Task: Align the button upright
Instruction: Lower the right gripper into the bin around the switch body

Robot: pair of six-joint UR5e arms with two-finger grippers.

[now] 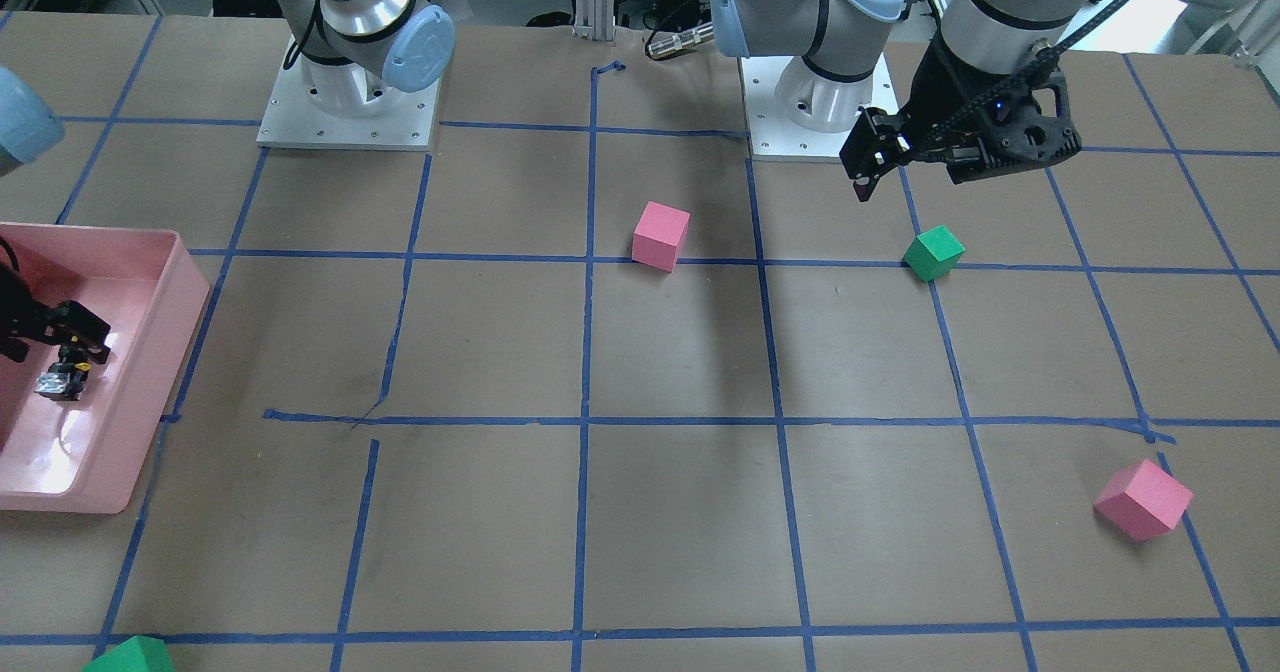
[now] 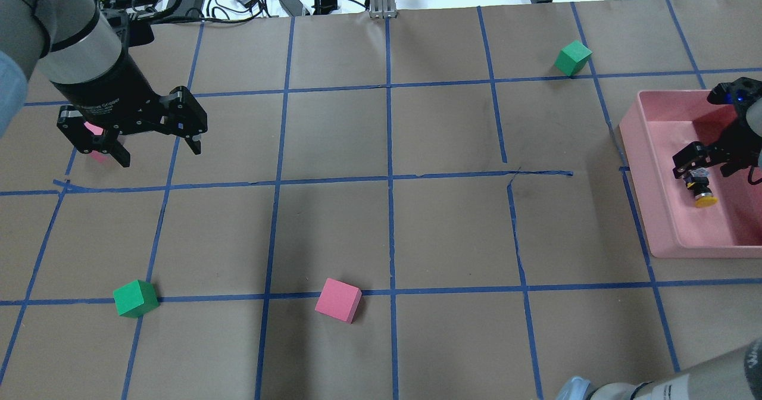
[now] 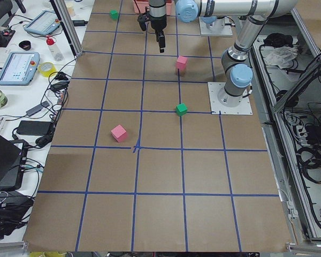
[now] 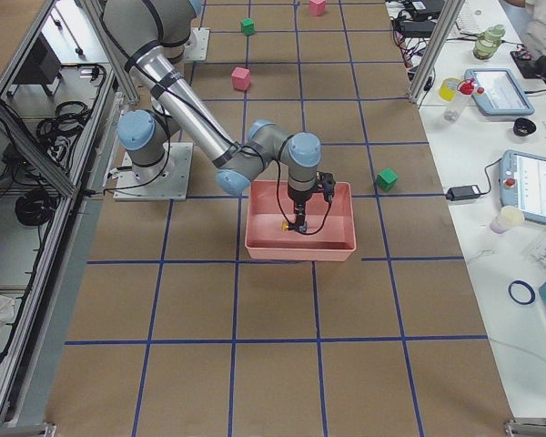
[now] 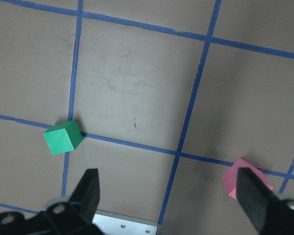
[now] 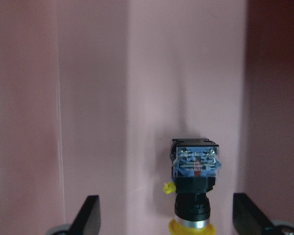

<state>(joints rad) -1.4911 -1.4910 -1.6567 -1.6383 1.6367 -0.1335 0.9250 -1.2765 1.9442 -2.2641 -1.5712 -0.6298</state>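
Observation:
The button lies on its side on the floor of the pink tray. Its blue base block points toward the wrist camera and its yellow cap points away from it. My right gripper is open just above it, with one finger on each side and neither touching. The same shows in the front-facing view, with the button under the right gripper. My left gripper is open and empty, held above the table far from the tray.
A green cube and a pink cube sit near the robot's side. Another pink cube lies partly under the left gripper in the overhead view. A second green cube lies beyond the tray. The tray walls stand close around the right gripper.

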